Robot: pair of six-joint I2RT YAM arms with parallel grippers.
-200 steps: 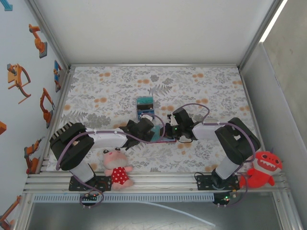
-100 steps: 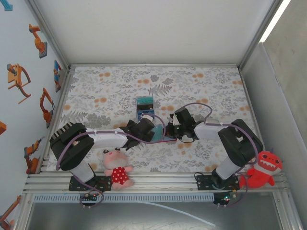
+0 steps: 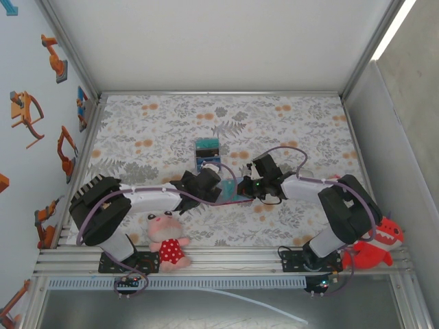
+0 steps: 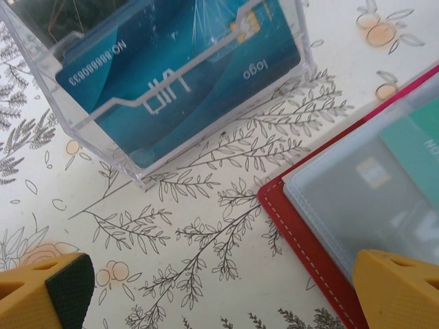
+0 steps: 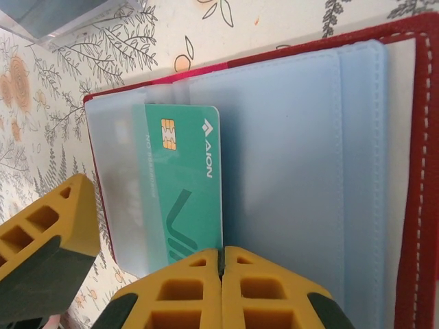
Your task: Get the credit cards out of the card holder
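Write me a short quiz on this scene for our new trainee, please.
1. True or false: the left gripper is open.
2. What colour is the card tucked in the wallet pocket?
3. Where does the blue card stand? A. in the clear box; B. in the wallet; C. in the left gripper.
Key: 1 true; 2 green; 3 A.
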